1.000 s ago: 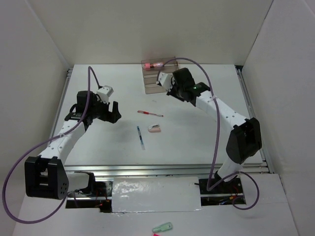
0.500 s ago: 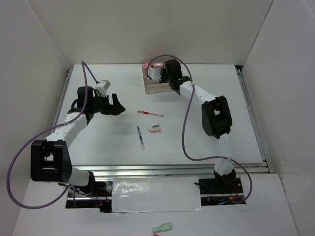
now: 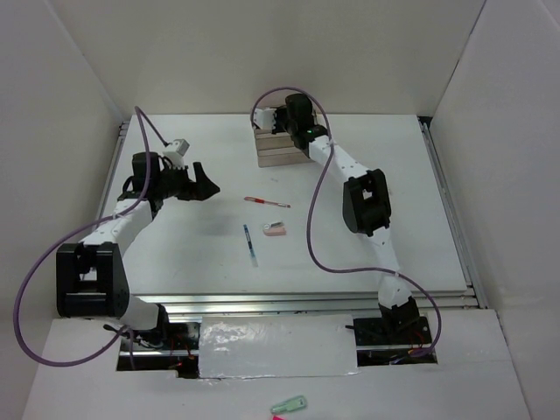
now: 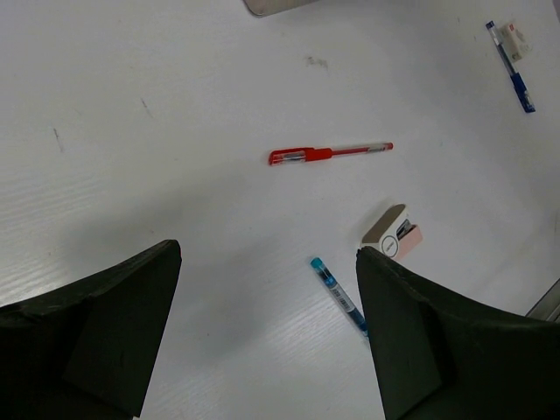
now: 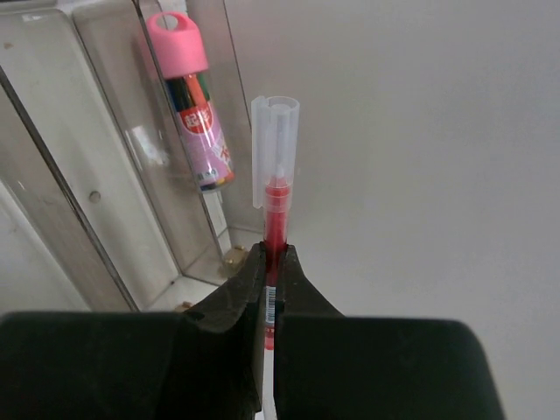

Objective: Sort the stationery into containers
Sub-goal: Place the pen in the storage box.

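There are two of the red pen kind: one red pen (image 3: pixel 266 202) at mid-frame of the top view, another (image 5: pixel 276 210) upright at the centre of the right wrist view. The left wrist view shows one blue pen (image 4: pixel 339 295) at lower centre and a second (image 4: pixel 510 66) at upper right. It also shows one pink-and-white stapler (image 4: pixel 394 236) right of centre and a pale eraser (image 4: pixel 518 37) at upper right. There is one organiser (image 3: pixel 273 157) with three compartments, one pink-capped tube (image 5: pixel 188 96) and one green clip (image 3: pixel 289 404).

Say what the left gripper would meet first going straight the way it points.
Probably the bare table, just short of the red pen; the nearer blue pen lies beside that line. Depth is unclear.
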Available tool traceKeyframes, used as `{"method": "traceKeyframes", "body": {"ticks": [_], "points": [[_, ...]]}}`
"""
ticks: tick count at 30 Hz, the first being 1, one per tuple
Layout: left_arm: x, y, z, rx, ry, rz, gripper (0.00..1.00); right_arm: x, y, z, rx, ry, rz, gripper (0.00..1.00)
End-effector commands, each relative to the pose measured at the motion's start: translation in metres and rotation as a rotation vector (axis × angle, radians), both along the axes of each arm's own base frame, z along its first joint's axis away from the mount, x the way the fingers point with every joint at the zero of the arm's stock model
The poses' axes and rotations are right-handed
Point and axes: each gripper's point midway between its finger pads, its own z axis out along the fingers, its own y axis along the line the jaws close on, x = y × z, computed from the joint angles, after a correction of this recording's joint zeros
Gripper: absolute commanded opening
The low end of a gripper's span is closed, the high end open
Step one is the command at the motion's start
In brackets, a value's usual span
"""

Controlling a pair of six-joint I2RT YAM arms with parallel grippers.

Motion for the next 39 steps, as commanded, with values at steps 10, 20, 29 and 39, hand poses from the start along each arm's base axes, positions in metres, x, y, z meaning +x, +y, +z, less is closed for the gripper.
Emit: {"method": "traceKeyframes", "body": {"ticks": [10, 20, 29, 39], "points": [[0.018, 0.001, 0.009, -0.075, -0.022, -0.01, 0.93, 0.013, 0.006, -0.027, -0.005, 0.025, 0.059, 0.18], [0.018, 0.003, 0.002, -0.072, -0.011, -0.013, 0.94, 0.016, 0.003, -0.046, -0.02, 0.046, 0.065, 0.28], [0.022, 0.002, 0.014, -0.062, -0.055, -0.047, 0.96, 0.007, 0.001, -0.043, -0.018, 0.083, 0.067, 0.43], [0.022, -0.048, 0.025, 0.276, -0.323, -0.542, 0.79, -0.062, -0.033, 0.066, 0.373, 0.205, -0.073, 0.43]]}}
